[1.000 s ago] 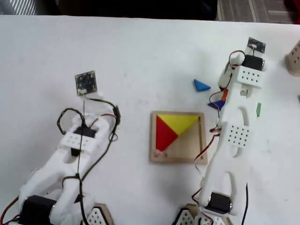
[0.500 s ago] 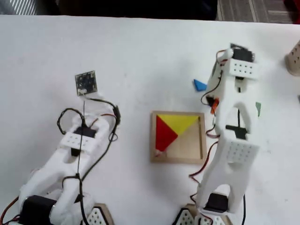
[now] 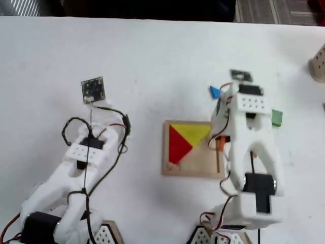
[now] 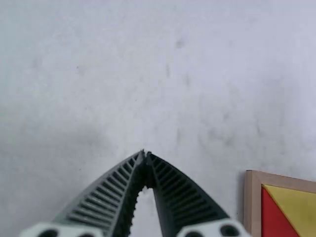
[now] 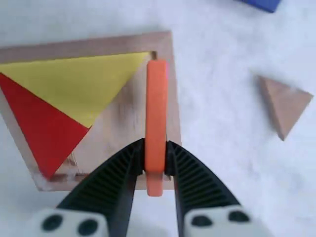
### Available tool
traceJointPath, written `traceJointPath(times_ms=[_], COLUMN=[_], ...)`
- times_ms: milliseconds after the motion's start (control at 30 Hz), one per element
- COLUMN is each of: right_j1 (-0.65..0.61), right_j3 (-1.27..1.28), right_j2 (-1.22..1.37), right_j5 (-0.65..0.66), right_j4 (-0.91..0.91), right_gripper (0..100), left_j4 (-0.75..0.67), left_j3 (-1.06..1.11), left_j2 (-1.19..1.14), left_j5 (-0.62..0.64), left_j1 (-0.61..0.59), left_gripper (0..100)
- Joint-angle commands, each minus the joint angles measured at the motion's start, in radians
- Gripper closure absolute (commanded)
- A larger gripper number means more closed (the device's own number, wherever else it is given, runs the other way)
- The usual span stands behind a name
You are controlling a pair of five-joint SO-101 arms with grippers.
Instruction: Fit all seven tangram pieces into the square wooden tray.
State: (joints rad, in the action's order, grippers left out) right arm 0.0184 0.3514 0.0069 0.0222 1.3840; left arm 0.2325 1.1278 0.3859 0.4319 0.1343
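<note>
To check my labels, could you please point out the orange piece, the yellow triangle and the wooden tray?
orange piece point(image 5: 156, 98): right wrist view, middle of its narrow edge.
yellow triangle point(image 5: 81, 84): right wrist view, centre of its face.
wooden tray point(image 5: 89, 49): right wrist view, bare rim.

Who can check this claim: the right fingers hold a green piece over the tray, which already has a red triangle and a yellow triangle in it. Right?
Not quite. The right wrist view shows the piece in the right fingers is orange, not green. It is over the tray, which already has a red triangle and a yellow triangle in it.
</note>
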Motion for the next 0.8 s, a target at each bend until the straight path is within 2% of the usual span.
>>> traceJointPath(times_ms=[0,233,500,767], right_j1=[-0.021,-0.061,-0.088,-0.081], right_j3=[0.098,0.143,0.140,0.140], right_j2=[-0.090,-0.025,-0.021,-0.076], right_j5=[0.048,0.057,0.057,0.057], right_j4=[-0.081,-0.136,-0.133,-0.119], right_gripper=[98.1,97.5,81.0,78.9], left_j4=[-0.009,-0.009,-0.009,-0.009], left_j3=[-0.032,-0.032,-0.032,-0.034], left_j2=[0.031,0.031,0.031,0.031], left_j5=[0.000,0.000,0.000,0.000], left_j1=[-0.008,-0.008,-0.008,-0.007], left_gripper=[98,98,98,98])
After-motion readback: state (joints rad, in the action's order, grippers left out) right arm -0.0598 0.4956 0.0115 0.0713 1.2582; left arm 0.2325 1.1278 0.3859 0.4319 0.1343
